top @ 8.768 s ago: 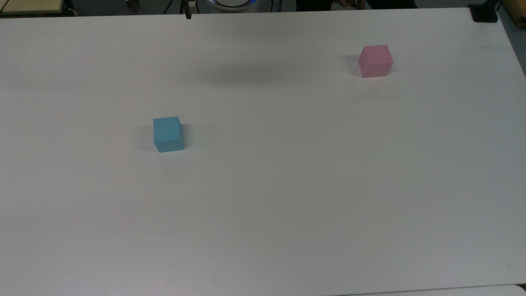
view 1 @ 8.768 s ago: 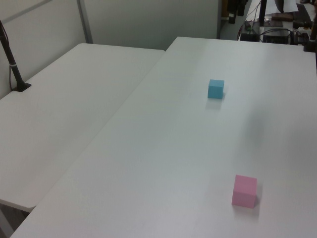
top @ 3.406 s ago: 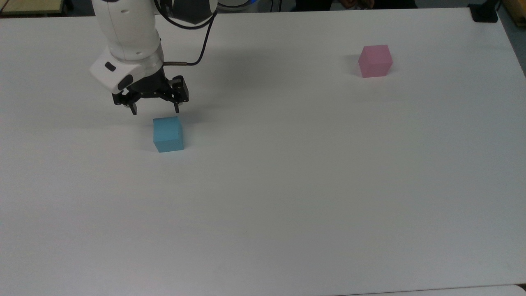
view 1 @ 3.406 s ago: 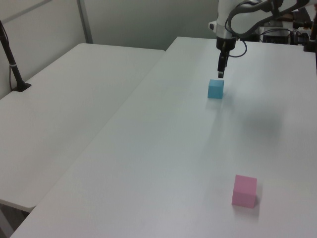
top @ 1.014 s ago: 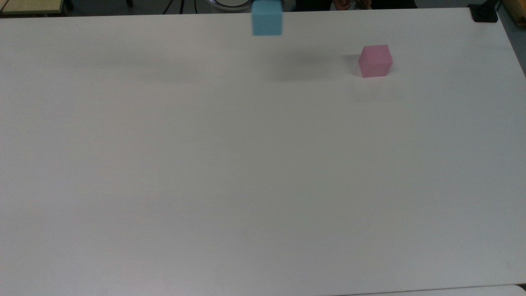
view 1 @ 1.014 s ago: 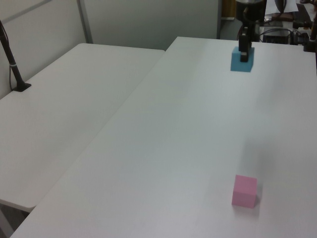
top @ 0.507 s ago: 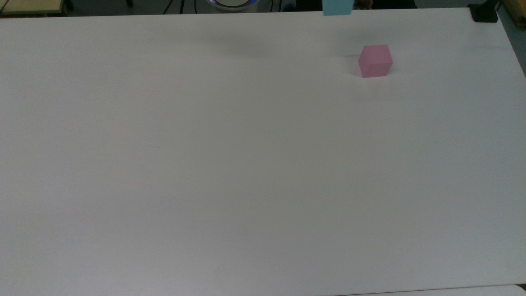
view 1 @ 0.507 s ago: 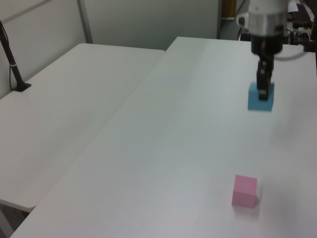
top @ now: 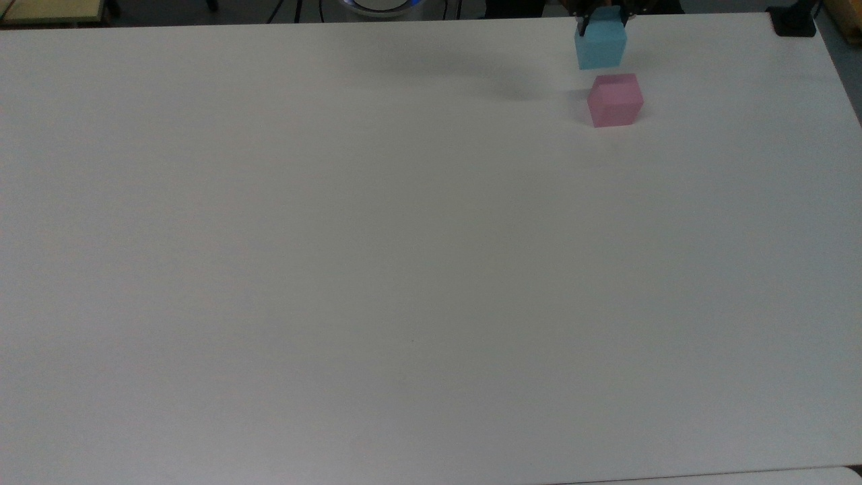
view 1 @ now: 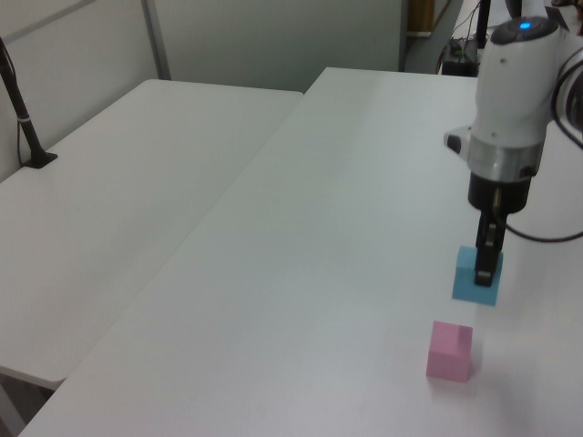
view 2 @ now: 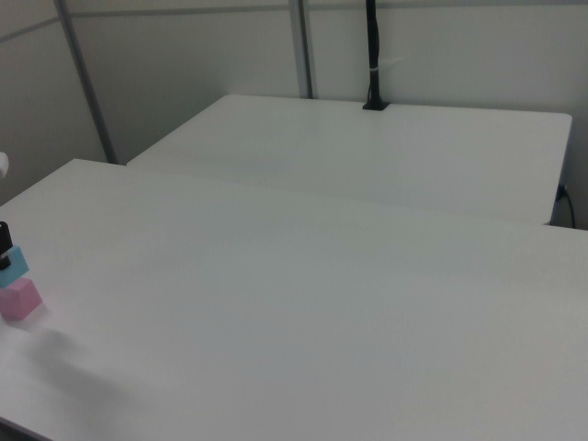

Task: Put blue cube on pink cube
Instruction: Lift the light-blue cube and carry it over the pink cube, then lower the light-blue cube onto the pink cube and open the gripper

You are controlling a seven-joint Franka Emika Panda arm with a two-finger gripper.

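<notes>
- One blue cube (view 1: 476,278), one pink cube (view 1: 449,350), one arm (view 1: 508,96) and one end effector (view 1: 489,258); two white counters sit side by side, the cubes on the nearer counter (view 1: 346,273) in the left view.
- The pink cube rests on the counter near its far edge in the top view, toward the far right corner.
- The blue cube is in the air, gripped by the end effector, just above the pink cube and not touching it.
- In the top view the end effector (top: 601,20) is cut off by the frame's upper edge; dark fingers flank the blue cube (top: 601,46).
- In the right view both cubes sit at the frame's left edge, blue cube (view 2: 13,265) above pink cube (view 2: 19,299).
- The arm's white wrist points straight down, fingers vertical, a dark cable looping from it.
</notes>
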